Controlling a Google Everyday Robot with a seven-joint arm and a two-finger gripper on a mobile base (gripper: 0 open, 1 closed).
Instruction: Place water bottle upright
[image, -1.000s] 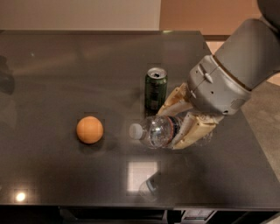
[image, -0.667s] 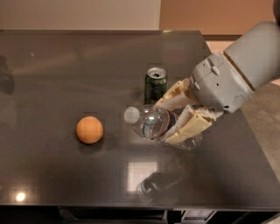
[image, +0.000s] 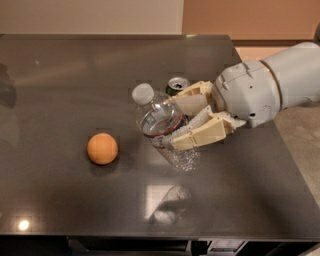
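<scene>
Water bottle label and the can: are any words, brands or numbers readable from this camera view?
Label band on the water bottle: print too blurred to read.
The green can: only its top shows behind the gripper, which grips the tilted water bottle; no text readable.
No other text in view.

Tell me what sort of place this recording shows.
Probably an indoor office or lab room, though that is a guess: a dark glossy table before plain walls, with an orange and a green drink can on it. The claw, above the table right of centre, grips the tilted water bottle.
</scene>
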